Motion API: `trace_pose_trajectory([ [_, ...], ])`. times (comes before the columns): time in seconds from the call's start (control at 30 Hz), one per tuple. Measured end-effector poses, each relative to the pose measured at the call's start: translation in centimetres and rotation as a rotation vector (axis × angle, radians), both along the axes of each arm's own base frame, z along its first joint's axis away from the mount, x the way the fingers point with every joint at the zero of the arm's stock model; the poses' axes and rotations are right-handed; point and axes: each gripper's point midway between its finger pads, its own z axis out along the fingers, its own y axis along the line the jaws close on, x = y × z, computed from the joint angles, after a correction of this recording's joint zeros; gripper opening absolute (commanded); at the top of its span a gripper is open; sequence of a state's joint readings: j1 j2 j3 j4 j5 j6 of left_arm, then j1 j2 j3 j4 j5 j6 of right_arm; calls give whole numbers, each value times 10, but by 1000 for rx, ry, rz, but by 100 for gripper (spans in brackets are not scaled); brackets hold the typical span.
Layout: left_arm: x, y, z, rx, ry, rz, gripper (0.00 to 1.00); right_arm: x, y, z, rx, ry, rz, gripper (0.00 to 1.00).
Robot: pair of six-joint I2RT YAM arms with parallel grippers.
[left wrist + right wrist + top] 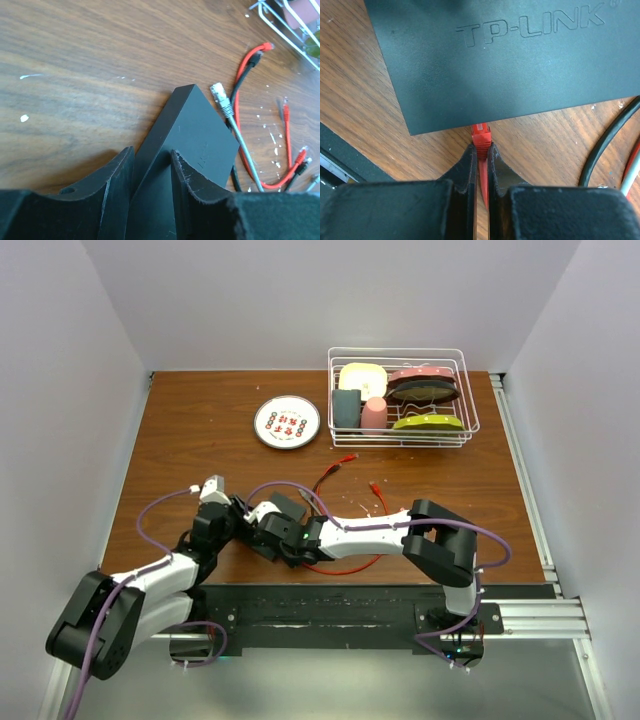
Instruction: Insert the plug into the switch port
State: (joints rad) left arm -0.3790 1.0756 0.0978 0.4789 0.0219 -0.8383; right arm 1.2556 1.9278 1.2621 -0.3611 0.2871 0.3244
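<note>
The switch (495,60) is a flat dark-grey box marked TP-LINK, lying on the wooden table near the front (277,510). My left gripper (152,160) is shut on one edge of the switch (195,130). My right gripper (481,150) is shut on a red plug (481,135) whose tip meets the switch's near long edge. The sockets are hidden from view. In the top view both grippers meet at the switch, the left gripper (238,520) on its left side and the right gripper (290,537) on its right.
Loose red, black and grey cables (245,65) lie right of the switch, one with a grey plug (218,92). A round white plate (287,422) and a wire dish rack (402,395) with dishes stand at the back. A black mounting strip (350,602) runs along the front edge.
</note>
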Motion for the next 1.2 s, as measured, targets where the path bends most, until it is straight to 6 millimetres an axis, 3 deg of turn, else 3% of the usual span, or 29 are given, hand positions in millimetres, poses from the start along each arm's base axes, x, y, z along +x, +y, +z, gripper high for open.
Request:
trace_pose_trajectory([
  [0.23,-4,3,-4,24,44,16,59,0,-1,0,25,2,-6,0],
  [0.47,-1,-1,0,18,74,-5,68,-1,0,0,54,9,-13,0],
  [0.7,4,11,3,55,140,14,74,4,9,2,127,4,-44,39],
  [0.73,3,12,3,58,158,14,74,8,13,5,151,-7,-56,50],
  [0.83,-3,15,4,78,207,10,75,17,16,21,202,-35,-86,67],
  [0.87,-5,16,5,85,221,11,75,20,17,29,219,-47,-96,78],
  [0.97,-9,19,10,104,243,13,75,28,15,56,269,-88,-127,93],
  [1.2,-6,24,38,128,188,12,76,45,2,111,357,-177,-190,97],
])
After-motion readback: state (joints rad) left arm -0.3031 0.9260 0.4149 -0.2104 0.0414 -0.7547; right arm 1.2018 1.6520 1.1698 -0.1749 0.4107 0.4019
